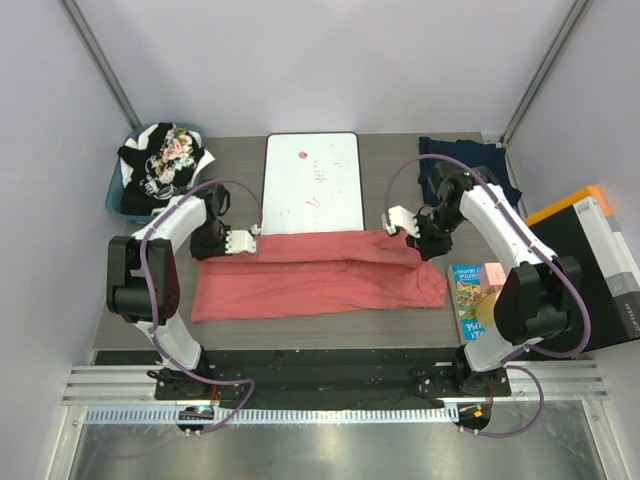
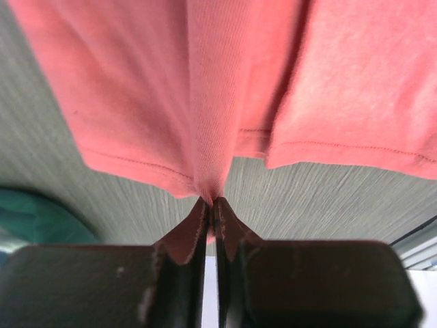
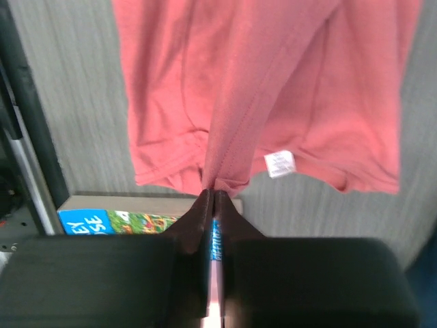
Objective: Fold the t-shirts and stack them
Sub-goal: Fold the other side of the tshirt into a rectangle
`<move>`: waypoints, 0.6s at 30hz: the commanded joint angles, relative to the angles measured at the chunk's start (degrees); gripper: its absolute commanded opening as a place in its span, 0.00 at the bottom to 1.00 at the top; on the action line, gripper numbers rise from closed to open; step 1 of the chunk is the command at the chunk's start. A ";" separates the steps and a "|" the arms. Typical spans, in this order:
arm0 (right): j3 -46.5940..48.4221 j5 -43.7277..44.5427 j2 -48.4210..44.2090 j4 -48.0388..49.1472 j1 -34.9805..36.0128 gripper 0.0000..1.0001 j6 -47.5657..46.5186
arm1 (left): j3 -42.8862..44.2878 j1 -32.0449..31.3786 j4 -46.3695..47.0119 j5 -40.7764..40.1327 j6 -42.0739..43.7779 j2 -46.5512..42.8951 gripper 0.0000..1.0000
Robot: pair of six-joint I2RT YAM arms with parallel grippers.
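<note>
red t-shirt (image 1: 320,275) laid across desk (image 1: 300,335) | far edge pinched by left end effector (image 1: 250,238) and right end effector (image 1: 392,226) | judged light, limp; best gripped at corners

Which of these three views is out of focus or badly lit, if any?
Top external: evenly lit and sharp, only soft shadows beneath the arms, salmon t-shirt crisp. Left wrist: left gripper dark and blurred close to the lens, teal bin out of focus, cloth weave sharp. Right wrist: right gripper a dark blur, cloth slightly soft.
</note>
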 commanded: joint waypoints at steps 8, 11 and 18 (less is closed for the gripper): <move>-2.95 2.35 -2.30 -3.34 3.78 0.56 -1.69 | 1.87 0.07 -8.10 -2.06 1.20 1.46 0.45; -2.95 2.70 -2.13 0.51 3.78 0.57 0.41 | 3.28 0.07 -7.22 -1.19 0.59 1.28 0.45; 2.93 -5.46 6.72 8.00 3.87 0.56 10.78 | 9.17 -0.28 -3.89 1.37 -3.89 3.12 0.47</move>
